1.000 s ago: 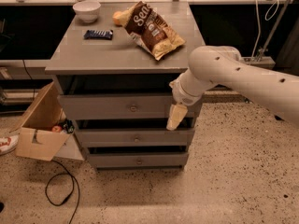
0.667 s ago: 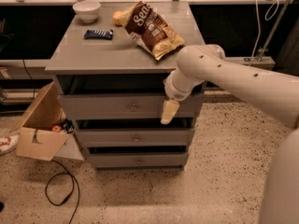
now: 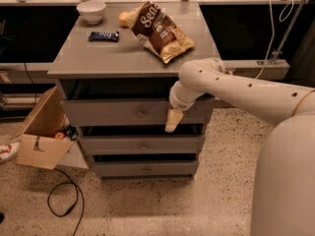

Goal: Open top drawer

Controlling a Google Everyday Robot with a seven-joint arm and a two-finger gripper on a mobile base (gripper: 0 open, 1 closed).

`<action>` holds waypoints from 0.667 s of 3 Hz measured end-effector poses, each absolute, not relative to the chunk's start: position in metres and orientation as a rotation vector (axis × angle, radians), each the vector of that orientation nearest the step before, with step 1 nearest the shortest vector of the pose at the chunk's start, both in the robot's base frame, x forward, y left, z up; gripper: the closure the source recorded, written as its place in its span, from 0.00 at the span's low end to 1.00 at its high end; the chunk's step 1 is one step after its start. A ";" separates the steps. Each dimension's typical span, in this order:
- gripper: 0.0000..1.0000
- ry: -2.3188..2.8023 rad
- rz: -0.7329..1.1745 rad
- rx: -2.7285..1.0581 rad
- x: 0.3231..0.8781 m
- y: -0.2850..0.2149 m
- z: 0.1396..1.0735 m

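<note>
The end effector (image 3: 173,121) hung from the pale arm (image 3: 231,87) in front of the right part of the top drawer (image 3: 108,113), pointing down, its tip at the drawer front's lower edge; I could not tell whether it was spread or closed, and it seemed to hold nothing. The top drawer sat directly under the worktop (image 3: 98,58), its long axis running left to right and its flat grey front facing out into the room. Its one small round knob (image 3: 141,114) was at the centre, just left of the end effector and apart from it. I counted three grey drawer fronts stacked in the cabinet, each with one knob, the two lower ones (image 3: 142,145) (image 3: 145,169) shorter. On the worktop lay one chip bag (image 3: 162,31), one white bowl (image 3: 91,10) at the back left, one dark wrapped bar (image 3: 104,36) near it, and one yellowish item (image 3: 125,17) behind the bag. On the floor to the left stood one open cardboard box (image 3: 42,132), with one black cable (image 3: 64,203) looped in front.
</note>
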State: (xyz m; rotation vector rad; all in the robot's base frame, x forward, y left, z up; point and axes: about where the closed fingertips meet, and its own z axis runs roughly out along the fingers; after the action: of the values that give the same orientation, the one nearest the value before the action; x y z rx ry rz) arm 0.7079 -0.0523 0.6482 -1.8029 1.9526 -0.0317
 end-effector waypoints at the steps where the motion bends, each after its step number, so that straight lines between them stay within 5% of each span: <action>1: 0.16 1.979 -0.011 -1.772 0.712 -0.056 0.628; 2: 0.47 2.011 -0.002 -1.719 0.694 -0.070 0.626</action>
State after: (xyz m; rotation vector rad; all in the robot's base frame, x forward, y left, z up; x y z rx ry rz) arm 0.6942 -0.0705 0.6264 -1.7190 2.0111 -0.0020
